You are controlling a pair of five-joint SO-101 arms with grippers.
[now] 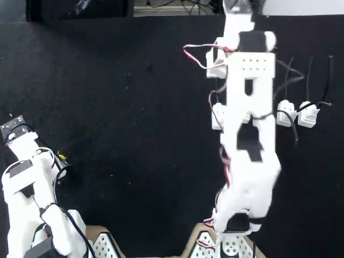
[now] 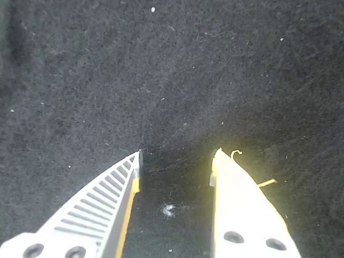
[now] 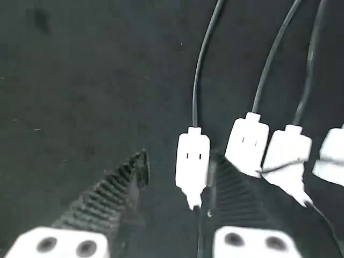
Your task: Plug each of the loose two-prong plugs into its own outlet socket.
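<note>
Right claw is part open and closing, and the nearest white plug lies between its jaws in the wrist view, not pinched; I cannot tell how high above it the claw is. Its thin black cord runs away across the black cloth, and the next plug lies just beside it, close to one jaw. I judge these to be small, light, hard plastic bodies: stiff enough to squeeze, smooth enough to slip or twist, with the cord tugging back. I would take the plug across its flat sides, mid-body, clear of the prong end. Left claw rests with jaws parted on bare cloth.
</note>
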